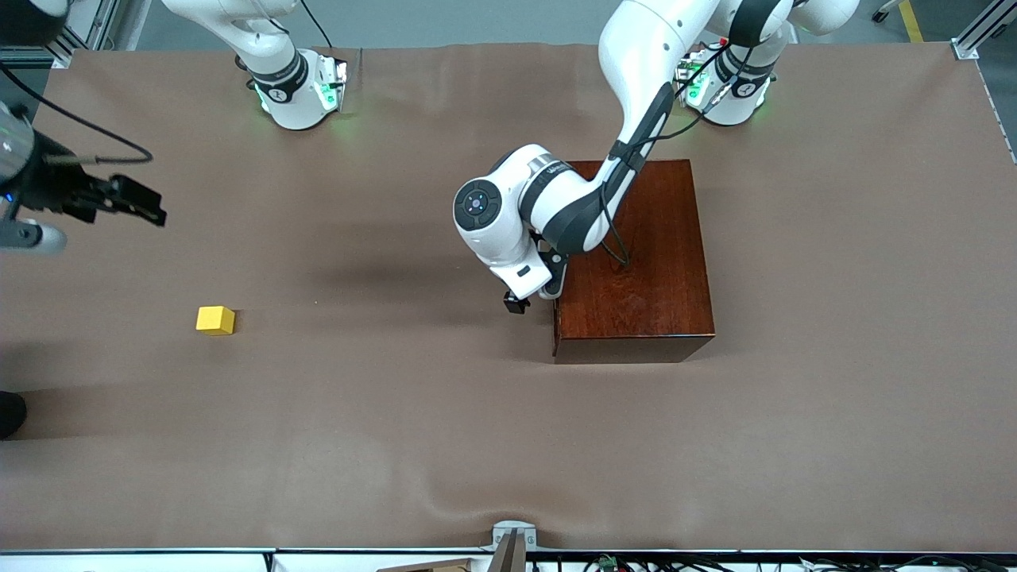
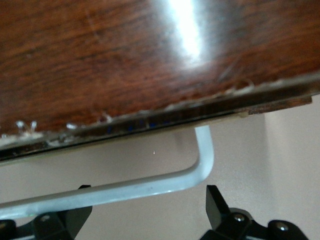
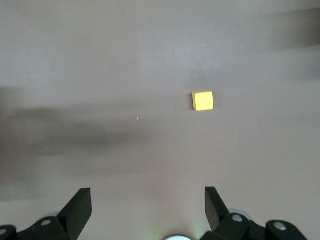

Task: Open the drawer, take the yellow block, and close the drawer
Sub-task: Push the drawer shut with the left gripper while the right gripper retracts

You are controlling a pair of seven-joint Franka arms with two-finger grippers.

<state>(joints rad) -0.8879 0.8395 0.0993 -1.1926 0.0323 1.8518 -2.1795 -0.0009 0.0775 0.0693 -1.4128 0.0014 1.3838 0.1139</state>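
Observation:
The dark reddish-brown box (image 1: pixel 643 262) stands mid-table, and its drawer (image 2: pixel 240 165) looks pushed in, facing the right arm's end. My left gripper (image 1: pixel 536 292) is open at that front. The white loop handle (image 2: pixel 150 186) runs between its spread fingertips (image 2: pixel 216 200), which do not close on it. The yellow block (image 1: pixel 215 320) lies on the bare table toward the right arm's end. My right gripper (image 1: pixel 147 208) hangs open above the table near that end, holding nothing. In the right wrist view the yellow block (image 3: pixel 203 100) lies ahead of this gripper (image 3: pixel 147 200).
Both arm bases (image 1: pixel 298 87) (image 1: pixel 731 87) stand along the table's edge farthest from the front camera. A dark object (image 1: pixel 9 413) pokes in at the right arm's end. A grey bracket (image 1: pixel 512 540) sits at the table edge nearest the front camera.

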